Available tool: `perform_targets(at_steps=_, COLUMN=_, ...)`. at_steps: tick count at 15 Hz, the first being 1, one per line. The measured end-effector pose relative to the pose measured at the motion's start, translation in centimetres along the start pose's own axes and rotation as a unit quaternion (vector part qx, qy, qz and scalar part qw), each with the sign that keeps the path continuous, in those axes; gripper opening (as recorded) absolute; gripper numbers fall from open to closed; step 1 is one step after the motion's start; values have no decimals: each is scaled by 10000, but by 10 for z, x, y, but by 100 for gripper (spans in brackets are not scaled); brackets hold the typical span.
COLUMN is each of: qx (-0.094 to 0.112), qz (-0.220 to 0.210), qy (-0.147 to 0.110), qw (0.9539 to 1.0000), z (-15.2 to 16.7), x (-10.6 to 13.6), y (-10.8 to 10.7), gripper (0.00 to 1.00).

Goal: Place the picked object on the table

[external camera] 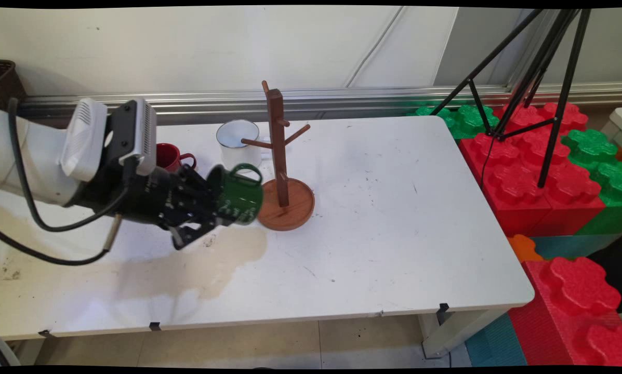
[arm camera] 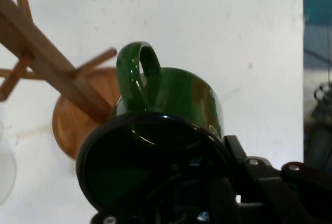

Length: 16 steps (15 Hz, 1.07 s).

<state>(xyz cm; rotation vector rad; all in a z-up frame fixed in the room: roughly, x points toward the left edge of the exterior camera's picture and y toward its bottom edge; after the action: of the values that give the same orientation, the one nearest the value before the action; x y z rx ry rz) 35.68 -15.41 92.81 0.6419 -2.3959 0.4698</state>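
A: Main view first. What's w/ the pincer (external camera: 214, 208)?

B: Closed on a green mug (external camera: 236, 195), gripped at the rim, one finger inside the mouth, other outside. Held off the tabletop (external camera: 394, 218), tipped on its side, mouth toward the arm, handle up.

A: Where rel. to the mug tree (external camera: 282, 161)?

B: Just left of its round wooden base, bottom of mug right beside the base edge; contact or not, can't tell. Handle abt level w/ the post's lower part, below the pegs.

A: Other stuff near the tree?

B: White enamel mug (external camera: 238, 140) upright, left of the post & slightly behind, close under the left peg. Red mug (external camera: 170, 156) further left of the tree, partly hidden behind the arm. Brownish shadow (external camera: 186, 265) on tabletop, left & in front of the tree base. Well right of the tree, off the tabletop: big red & green blocks (external camera: 539, 171) w/ a black tripod (external camera: 544, 93) standing on them.

A: Hand view?

B: Green mug (arm camera: 166, 130) fills the lower middle, dark mouth facing the cam, handle sticking up top. Pincer (arm camera: 207, 203) linkage at bottom edge, clamped on the rim. Tree post (arm camera: 46, 66) slants across upper left, round base just behind the mug's left side, one peg pointing toward the handle. White blur at left edge, prob. the enamel mug, can't confirm.
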Motion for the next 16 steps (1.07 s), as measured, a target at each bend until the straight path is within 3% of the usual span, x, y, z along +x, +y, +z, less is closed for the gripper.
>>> perform_targets(at_steps=5, qx=266, qz=221, qy=-805, qw=9962, z=-6, x=-16, y=-25, gripper=0)
perform_targets(at_steps=7, qx=350, qz=219, qy=-975, qw=9944, z=-5, x=-18, y=-33, gripper=0)
perform_targets(at_steps=11, qx=615, qz=160, qy=-1474, qw=9870, z=7, x=-25, y=-58, gripper=0)
perform_targets(at_steps=16, qx=794, qz=78, qy=-1922, qw=9781, z=31, x=-28, y=-85, gripper=0)
